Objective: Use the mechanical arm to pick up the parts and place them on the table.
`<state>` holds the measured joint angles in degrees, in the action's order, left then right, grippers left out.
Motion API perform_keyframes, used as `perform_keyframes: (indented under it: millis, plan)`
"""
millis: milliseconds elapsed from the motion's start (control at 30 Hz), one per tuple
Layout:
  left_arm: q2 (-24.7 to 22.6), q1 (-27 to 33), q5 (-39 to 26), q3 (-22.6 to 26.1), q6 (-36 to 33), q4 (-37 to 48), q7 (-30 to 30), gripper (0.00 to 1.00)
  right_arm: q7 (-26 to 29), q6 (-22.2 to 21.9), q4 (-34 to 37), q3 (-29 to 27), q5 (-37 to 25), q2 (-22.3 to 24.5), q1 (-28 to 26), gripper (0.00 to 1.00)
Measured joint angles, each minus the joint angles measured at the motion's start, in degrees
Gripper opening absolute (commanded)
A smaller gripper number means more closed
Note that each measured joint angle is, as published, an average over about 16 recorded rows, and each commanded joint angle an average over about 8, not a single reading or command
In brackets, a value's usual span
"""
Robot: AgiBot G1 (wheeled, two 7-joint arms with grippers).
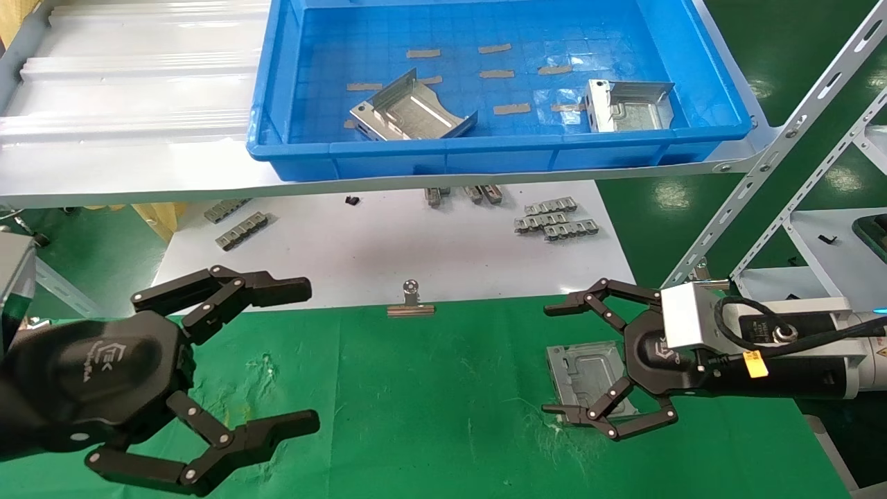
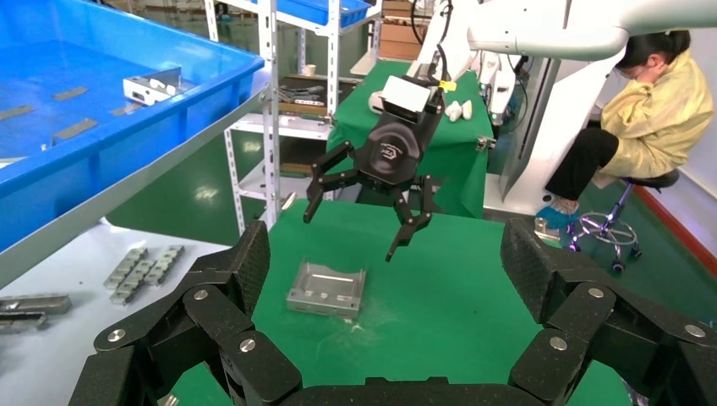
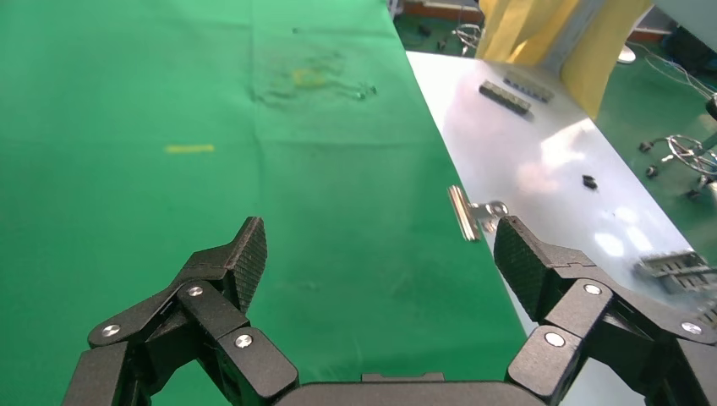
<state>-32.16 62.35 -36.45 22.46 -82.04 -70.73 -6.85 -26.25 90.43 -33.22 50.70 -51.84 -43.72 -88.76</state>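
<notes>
We see our right gripper point(image 2: 372, 207) spread wide above a silver part point(image 2: 326, 289) lying on the green table point(image 2: 448, 288).

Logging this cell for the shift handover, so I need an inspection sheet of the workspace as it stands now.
Surface: green felt table, scuffed; white sheet behind it.
Job's things: one silver part lies flat on the felt; two more parts sit in the blue bin on the shelf.
Clutter: grey clip strips and a binder clip on the white sheet.
Grippers: right gripper open, above the part on the felt, not holding it; left gripper open, empty, over the felt's left side.
Cables: black cable on the right wrist.
Surroundings: seated person in yellow, metal racking.
</notes>
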Motion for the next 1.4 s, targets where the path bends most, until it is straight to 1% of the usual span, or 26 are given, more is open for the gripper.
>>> perform_keyframes:
  millis: [1400]
  plan:
    - [0.0, 0.0, 0.0, 0.0, 0.0, 0.0, 0.0, 1.0, 31.9, -4.1, -34.7, -29.9, 8.6, 7.5, 23.4, 1.0]
